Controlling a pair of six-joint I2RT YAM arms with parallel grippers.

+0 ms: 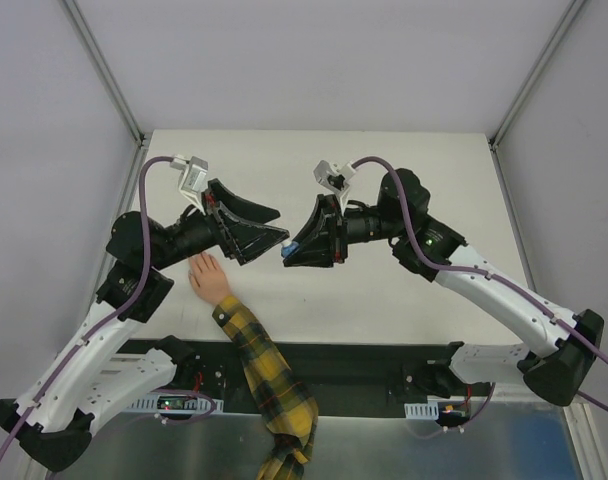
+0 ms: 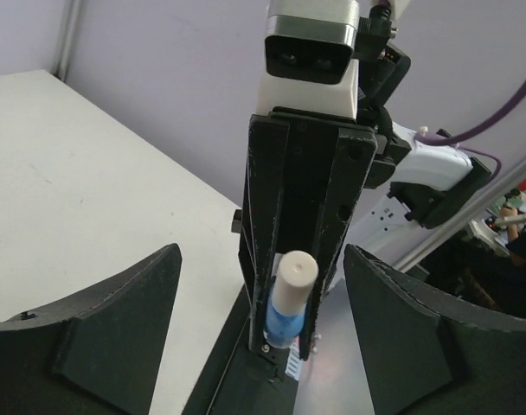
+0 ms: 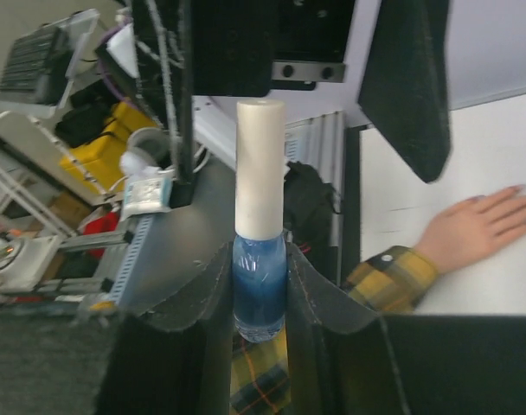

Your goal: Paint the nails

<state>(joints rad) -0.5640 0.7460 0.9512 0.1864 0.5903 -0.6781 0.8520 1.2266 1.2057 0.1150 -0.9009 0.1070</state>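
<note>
Pinching blue bottle in right gripper, off the tabletop. Left gripper spread, facing bottle's white cap, not touching. Nails on hand flat on tabletop, near left gripper, clear of both.

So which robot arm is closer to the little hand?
Left. The left arm hangs right beside the hand; the right arm sits farther off to the right, gripping a blue polish bottle.

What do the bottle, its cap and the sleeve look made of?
The bottle looks like glossy glass or clear plastic: blue liquid shows through. The cap seems matte cream plastic, smooth without shine. The sleeve is apparently woven cloth: plaid pattern, soft folds.
</note>
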